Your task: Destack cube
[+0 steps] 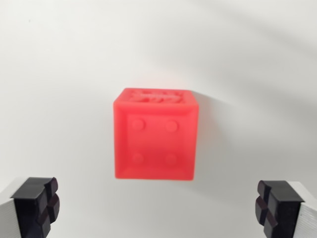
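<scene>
One red cube (pixel 154 135) is seen in the wrist view, set near the middle of a plain white surface (pixel 59 74) and slightly blurred. Four round studs are made out on the face turned toward the camera; raised markings on the face above it are too soft to be read. Whether a second cube lies beneath it cannot be told. The gripper (pixel 157 208) is held wide open, nothing being gripped, and only its two black fingertips (pixel 37 203) are shown at the lower corners, cut off by the frame edge. The cube is framed between them but well apart from both.
</scene>
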